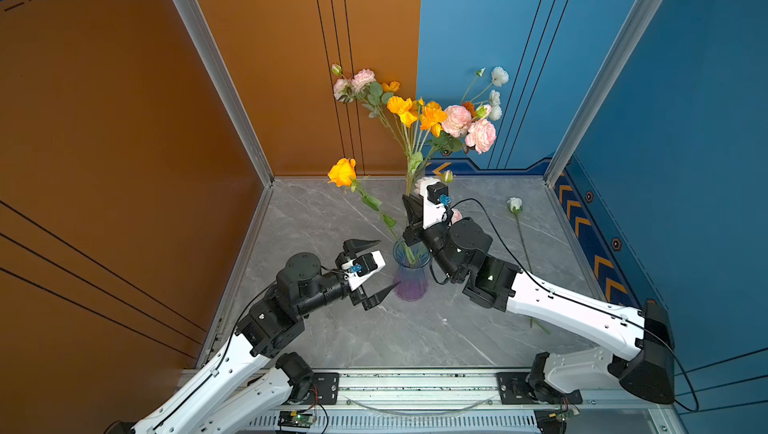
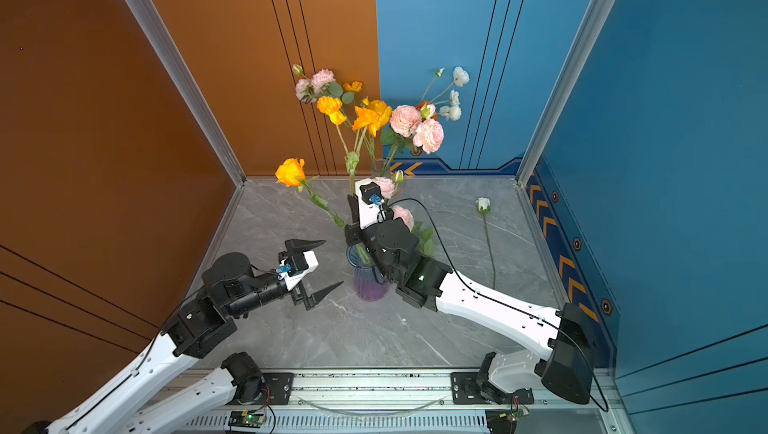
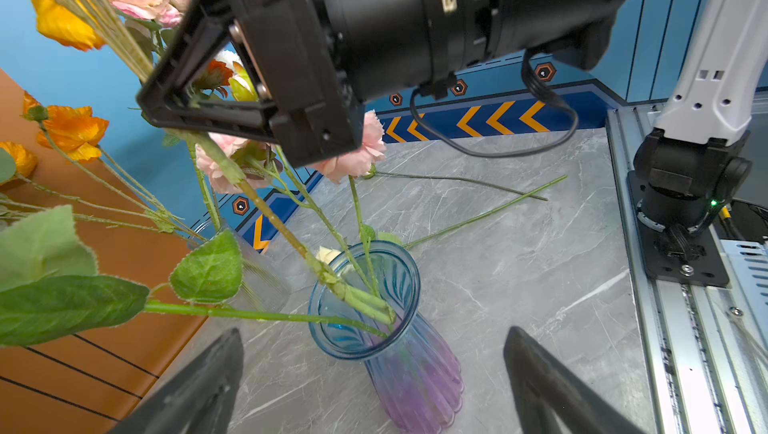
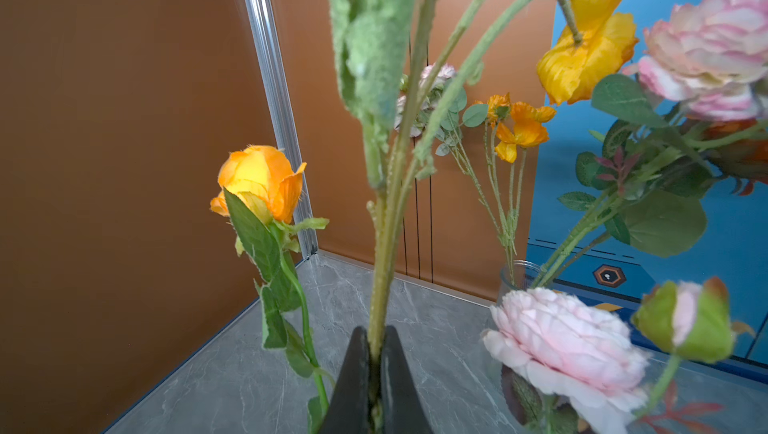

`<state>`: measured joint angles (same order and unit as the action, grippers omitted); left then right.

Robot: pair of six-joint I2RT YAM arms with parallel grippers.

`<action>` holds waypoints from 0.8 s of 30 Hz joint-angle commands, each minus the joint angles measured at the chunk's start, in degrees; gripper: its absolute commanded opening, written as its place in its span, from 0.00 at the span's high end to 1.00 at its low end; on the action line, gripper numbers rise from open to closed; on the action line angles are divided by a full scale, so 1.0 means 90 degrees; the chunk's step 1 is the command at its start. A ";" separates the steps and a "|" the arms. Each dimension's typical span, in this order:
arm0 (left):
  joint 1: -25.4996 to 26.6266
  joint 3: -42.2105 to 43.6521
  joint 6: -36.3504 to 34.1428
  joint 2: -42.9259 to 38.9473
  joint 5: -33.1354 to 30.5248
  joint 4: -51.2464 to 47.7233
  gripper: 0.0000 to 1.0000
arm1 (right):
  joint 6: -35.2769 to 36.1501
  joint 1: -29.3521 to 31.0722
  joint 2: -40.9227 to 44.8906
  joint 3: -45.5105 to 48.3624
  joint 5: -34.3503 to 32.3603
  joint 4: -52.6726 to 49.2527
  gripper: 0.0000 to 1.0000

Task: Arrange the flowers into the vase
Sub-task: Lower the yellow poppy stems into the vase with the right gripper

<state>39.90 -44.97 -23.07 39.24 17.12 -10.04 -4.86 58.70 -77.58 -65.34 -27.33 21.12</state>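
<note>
Flowers (image 1: 432,116) are split between three places, so I take them from my side outward. Nearest, my left claw (image 1: 388,262) hangs with its jaws wide apart and nothing in them, just beside the blue-to-purple vase (image 1: 409,286). In a top view one fingertip looks very near the glass, though I cannot tell whether it touches.

Over the vase's mouth my right claw (image 4: 376,353) is pressed together on the fuzzy stem of the poppy spray (image 4: 594,49). In the left wrist view the foot of that stem already sits inside the rim. An orange rose (image 1: 342,172) leans far out of the same vase toward the brown wall, and pink blooms (image 2: 403,216) crowd against my right wrist.

Farther off, a white rose (image 1: 514,204) lies flat on the table (image 1: 316,219), its stem running under my right arm. At the back a clear glass (image 4: 513,282) holds the remaining stems.

My worry is the letting-go. The poppy spray is tall and top-heavy. Freed at this tilt, I judge it would swing over and lever on the rim. With the orange rose pulling to one side, the narrow-waisted vase could tip. Drawing my right wrist out through the pink blooms could drag one of them out with it. A careless move of the left claw's near finger would nudge the glass itself.
</note>
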 commanded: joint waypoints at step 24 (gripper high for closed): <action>-0.0065 0.0007 0.0123 0.0093 0.0305 -0.0026 0.02 | -0.0692 0.0166 -0.0441 0.0805 -0.0498 -0.0415 0.96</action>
<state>39.75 -44.97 -22.68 40.21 18.28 -10.04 -9.50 59.81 -81.34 -58.87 -30.26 19.49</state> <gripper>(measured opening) 0.979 0.070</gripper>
